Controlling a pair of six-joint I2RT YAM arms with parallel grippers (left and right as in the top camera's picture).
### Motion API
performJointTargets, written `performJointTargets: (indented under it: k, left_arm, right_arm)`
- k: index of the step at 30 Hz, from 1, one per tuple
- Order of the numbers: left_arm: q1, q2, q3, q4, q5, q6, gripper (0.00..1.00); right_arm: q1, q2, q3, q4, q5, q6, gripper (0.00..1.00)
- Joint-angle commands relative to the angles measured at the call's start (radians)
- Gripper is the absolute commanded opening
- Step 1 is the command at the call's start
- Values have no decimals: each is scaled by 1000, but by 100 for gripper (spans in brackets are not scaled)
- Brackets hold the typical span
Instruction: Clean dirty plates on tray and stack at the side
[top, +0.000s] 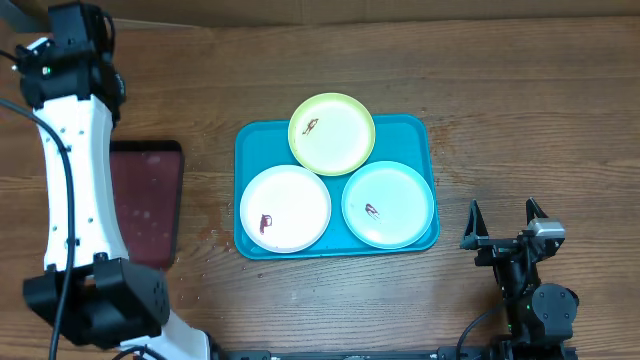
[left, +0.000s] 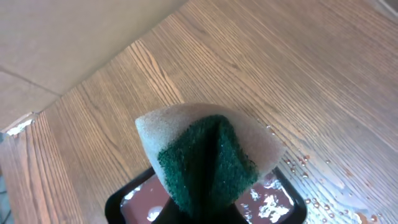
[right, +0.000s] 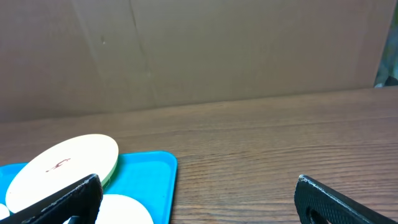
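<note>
The turquoise tray (top: 246, 140) lies at the table's centre with three plates on it. The yellow-green plate (top: 331, 133) is at the back, the white plate (top: 285, 208) front left, the pale mint plate (top: 388, 204) front right. Each has a small dark smear. My left gripper (left: 205, 213) is shut on a folded green and tan sponge (left: 208, 152), held above the maroon tray. My right gripper (top: 503, 224) is open and empty, right of the tray. In the right wrist view the gripper (right: 199, 205) faces bare wood and the cardboard wall, with the tray (right: 155, 180) and the yellow-green plate (right: 62, 165) off to the left.
A dark maroon black-rimmed tray (top: 145, 200), wet inside (left: 273, 202), lies left of the turquoise tray beside my left arm (top: 75, 180). Water drops (left: 311, 168) dot the wood near it. A cardboard wall (right: 199, 50) stands behind the table.
</note>
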Motion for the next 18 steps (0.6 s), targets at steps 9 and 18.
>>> performJointTargets:
  k: [9, 18]
  left_arm:
    - [6, 99, -242, 37, -222, 18, 4]
    - [6, 41, 87, -102, -78, -24, 4]
  right_arm:
    - [2, -10, -10, 6, 6, -3, 100]
    - [2, -10, -10, 5, 6, -3, 100]
